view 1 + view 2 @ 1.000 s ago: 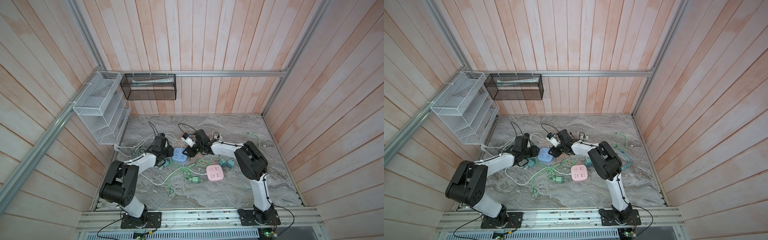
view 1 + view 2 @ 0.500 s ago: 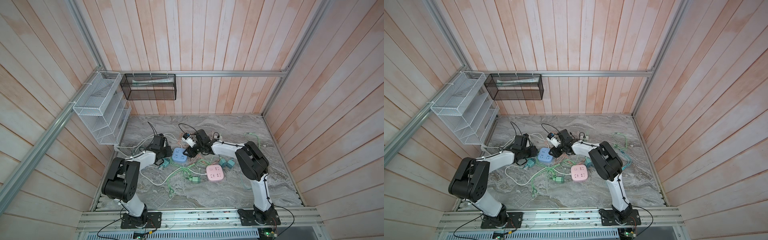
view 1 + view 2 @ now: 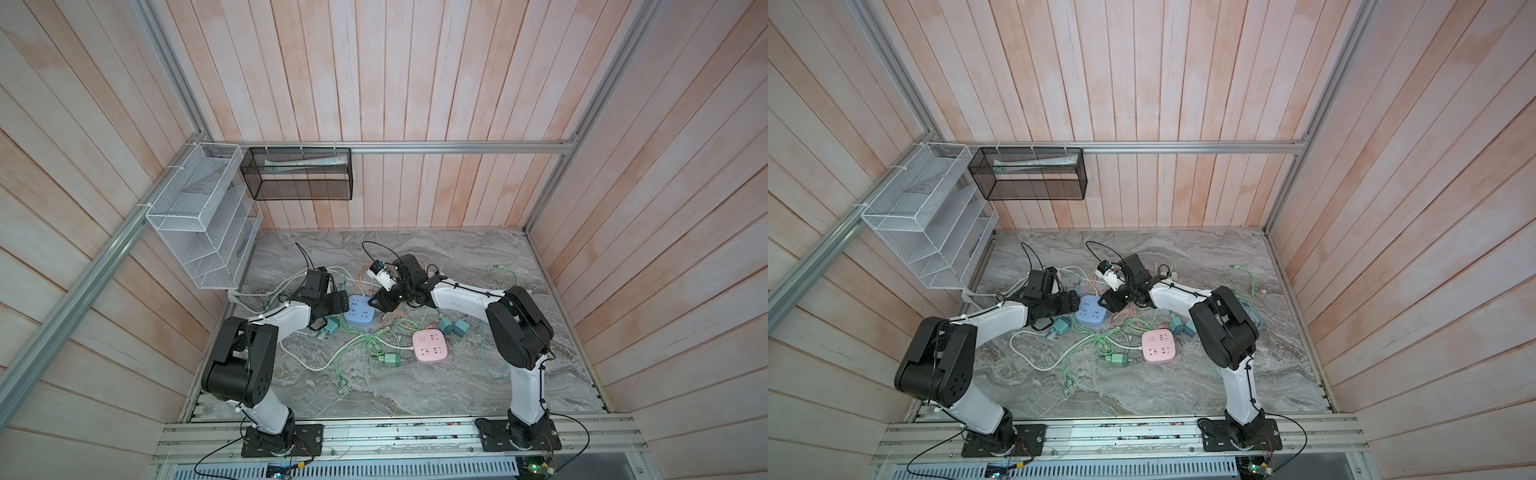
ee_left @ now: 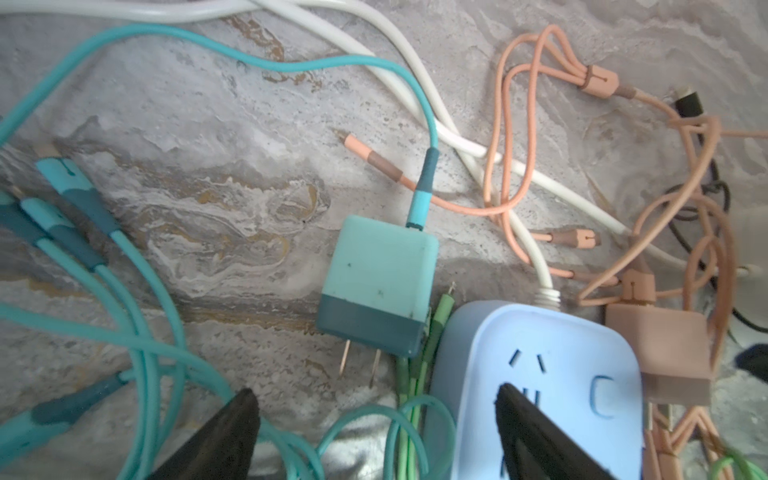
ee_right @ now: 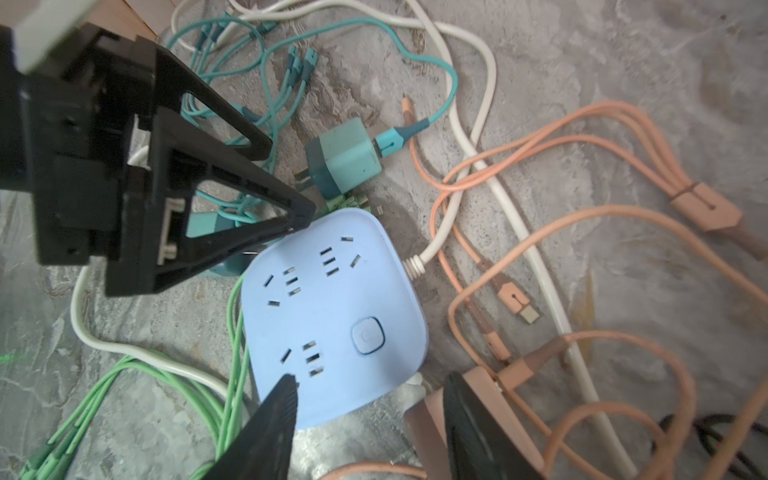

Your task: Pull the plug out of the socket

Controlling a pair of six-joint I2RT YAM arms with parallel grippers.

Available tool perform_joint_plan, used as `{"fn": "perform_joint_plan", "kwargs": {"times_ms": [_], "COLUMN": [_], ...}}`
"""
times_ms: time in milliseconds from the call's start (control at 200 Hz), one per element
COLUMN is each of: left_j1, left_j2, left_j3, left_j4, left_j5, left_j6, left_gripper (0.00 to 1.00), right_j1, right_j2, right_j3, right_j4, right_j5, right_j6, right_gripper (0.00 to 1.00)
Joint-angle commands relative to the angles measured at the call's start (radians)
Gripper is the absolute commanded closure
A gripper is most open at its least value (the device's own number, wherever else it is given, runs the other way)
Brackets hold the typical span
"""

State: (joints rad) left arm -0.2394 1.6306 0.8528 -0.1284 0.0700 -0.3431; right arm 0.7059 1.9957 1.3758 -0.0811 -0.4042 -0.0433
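The left claw [image 4: 373, 391], shut a moment ago, now gapes empty; the teal plug [image 4: 378, 282] lies loose beside the blue socket [image 4: 552, 345], apparently unplugged; whether the right claw [image 5: 370, 378] grips anything, I cannot tell

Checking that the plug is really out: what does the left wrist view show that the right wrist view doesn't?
Left wrist only: a black connector tip. Right wrist only: all three outlet sets of the blue power strip, every one empty. Both: the teal plug lying on the table beside the strip, unplugged.
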Motion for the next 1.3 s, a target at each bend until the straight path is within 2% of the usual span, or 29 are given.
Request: {"fn": "perform_joint_plan", "kwargs": {"times_ms": [0, 240, 490, 780, 1140, 1295], "left_j1": [-0.001, -0.031, -0.118, -0.218, -0.343, -0.398], "left_j2": [-0.040, -0.098, -0.120, -0.108, 0.011, 0.093], "left_j3": [0.014, -0.005, 0.017, 0.045, 0.170, 0.252], "left_j4": [-0.016, -0.021, -0.014, 0.075, 0.116, 0.130], "left_j5": [-0.032, -0.090, -0.159, -0.126, -0.091, -0.031], "left_j6": [0.007, 0.009, 0.032, 0.101, 0.219, 0.247], "left_gripper": [0.00, 0.00, 0.00, 0.00, 0.00, 0.00], "right_j1": [-0.005, -0.005, -0.018, -0.089, -0.238, -0.299], "right_j2": [-0.048, -0.131, -0.262, -0.454, -0.616, -0.675], "right_j3": [-0.019, -0.077, -0.225, -0.453, -0.634, -0.704], "right_j4": [0.017, 0.057, 0.178, 0.332, 0.368, 0.393], "right_j5": [0.018, 0.068, 0.153, 0.234, 0.220, 0.208], "right_j6": [0.011, 0.002, -0.011, 0.056, 0.148, 0.199], "right_gripper": [0.44, 0.44, 0.43, 0.43, 0.42, 0.42]}}
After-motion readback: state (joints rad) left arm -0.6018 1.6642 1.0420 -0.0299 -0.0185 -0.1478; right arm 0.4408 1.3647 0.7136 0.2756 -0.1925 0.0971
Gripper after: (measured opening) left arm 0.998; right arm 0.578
